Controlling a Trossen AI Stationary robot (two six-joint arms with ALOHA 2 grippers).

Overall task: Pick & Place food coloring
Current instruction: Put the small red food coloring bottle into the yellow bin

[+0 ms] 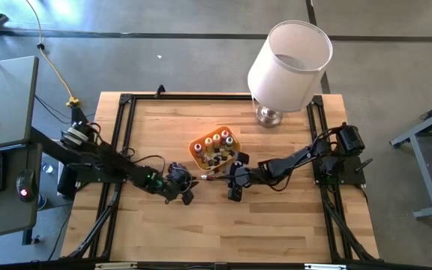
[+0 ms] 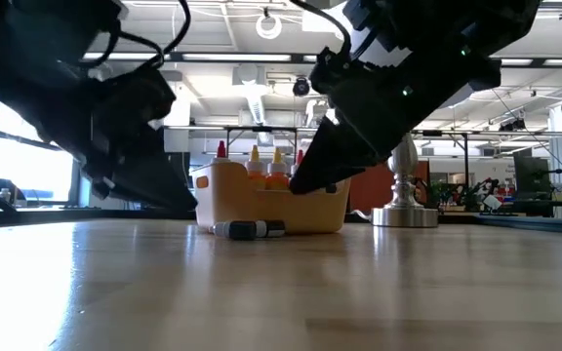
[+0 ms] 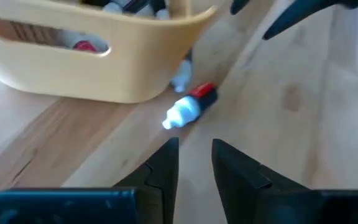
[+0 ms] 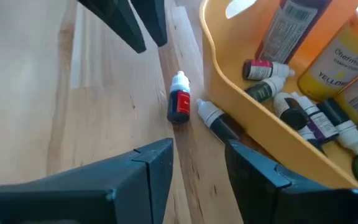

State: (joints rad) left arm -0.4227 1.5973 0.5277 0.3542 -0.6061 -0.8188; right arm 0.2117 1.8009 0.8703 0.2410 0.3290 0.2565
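Two small food coloring vials lie on their sides on the table by the orange tray's (image 1: 198,144) near wall: a red one with a white cap (image 4: 179,103) (image 3: 189,107) and a dark one (image 4: 218,124) against the tray. Several more bottles and vials (image 4: 303,93) stand or lie inside the tray. My left gripper (image 3: 195,163) (image 1: 190,184) is open just short of the red vial, with nothing between its fingers. My right gripper (image 4: 197,163) (image 1: 228,178) faces the same vials from the other side, open, fingers clear of them.
A white-shaded lamp (image 1: 289,56) stands at the table's far right on a metal base (image 2: 404,213). A black frame (image 1: 126,112) runs around the tabletop. Bare wood (image 1: 216,232) lies toward the near edge. The two grippers' fingers are close together over the vials.
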